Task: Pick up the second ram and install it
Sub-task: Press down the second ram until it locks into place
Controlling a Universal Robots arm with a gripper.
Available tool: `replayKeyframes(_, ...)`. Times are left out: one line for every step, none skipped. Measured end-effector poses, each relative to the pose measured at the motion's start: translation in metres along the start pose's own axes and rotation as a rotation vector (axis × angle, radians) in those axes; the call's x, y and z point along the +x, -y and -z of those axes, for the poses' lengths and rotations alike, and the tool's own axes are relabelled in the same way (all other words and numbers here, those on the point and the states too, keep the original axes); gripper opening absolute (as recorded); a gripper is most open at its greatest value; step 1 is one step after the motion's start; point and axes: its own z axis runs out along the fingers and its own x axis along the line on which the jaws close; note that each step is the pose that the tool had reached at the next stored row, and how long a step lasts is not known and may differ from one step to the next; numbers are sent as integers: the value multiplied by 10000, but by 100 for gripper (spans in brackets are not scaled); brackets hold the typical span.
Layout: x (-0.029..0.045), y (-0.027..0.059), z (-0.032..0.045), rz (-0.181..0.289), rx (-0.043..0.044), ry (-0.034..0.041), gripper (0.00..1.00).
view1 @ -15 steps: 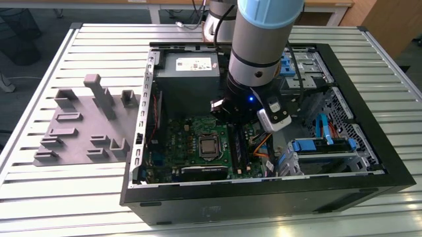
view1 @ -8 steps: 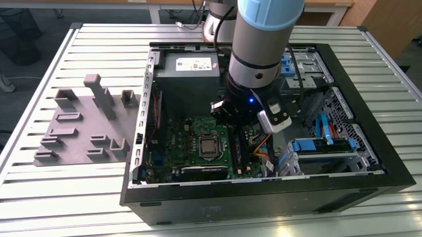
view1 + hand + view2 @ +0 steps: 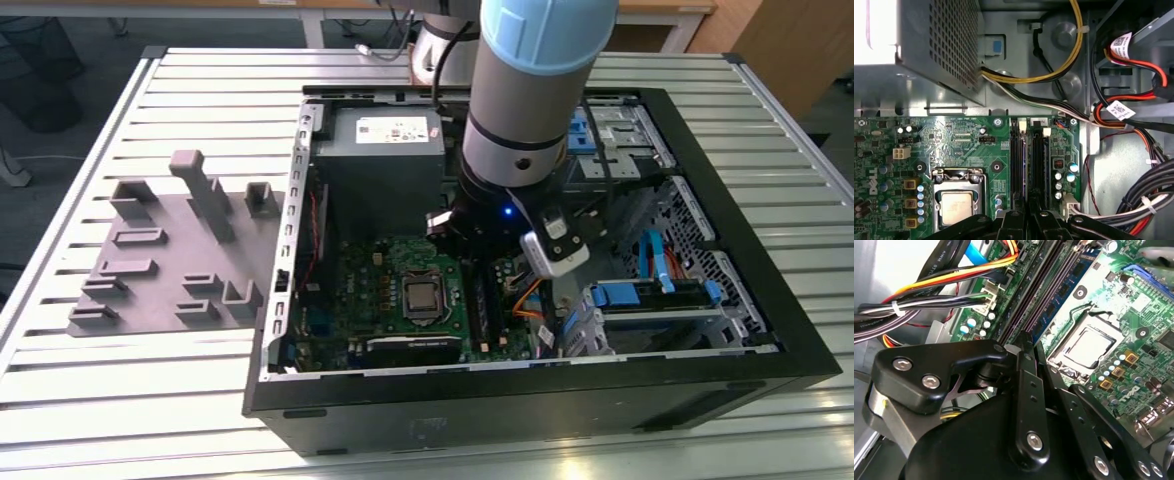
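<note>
Because the grey and pale-blue robot arm (image 3: 534, 90) reaches down into the open black computer case (image 3: 534, 400), the exterior view places its wrist directly over the long black plastic memory slots (image 3: 483, 300) beside the green motherboard (image 3: 380, 270).

In the second wrist view, the black-linked gripper (image 3: 1026, 342) has its fingers drawn almost together. The second ram (image 3: 1061, 292), a narrow blue board stick with dark chips, stands on edge among the slots. Its long axis runs straight away from the fingertips, and its near end is just at them. They most likely pinch it, though the contact is hidden.

In the first wrist view, the stick shows as a thin blue line (image 3: 1026, 165) between the black slots (image 3: 1039, 165), aligned with the gripper (image 3: 1026, 217) and beside the square silver processor (image 3: 956, 207).
</note>
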Motion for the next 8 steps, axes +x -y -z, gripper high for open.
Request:
replayKeyframes(2, 0, -6, 39, -8, -2, 14)
replayKeyframes(6, 0, -12, 71, -11, -3, 14)
replayKeyframes(7, 1, -16, 96, -11, -4, 14)
replayKeyframes(7, 1, -16, 98, -9, -6, 14)
replayKeyframes(7, 1, -17, 98, -8, -6, 14)
replayKeyframes(7, 1, -19, 98, -11, -5, 14)
replayKeyframes(8, 2, -22, 96, -13, -4, 14)
replayKeyframes(8, 6, -24, 84, -13, -4, 14)
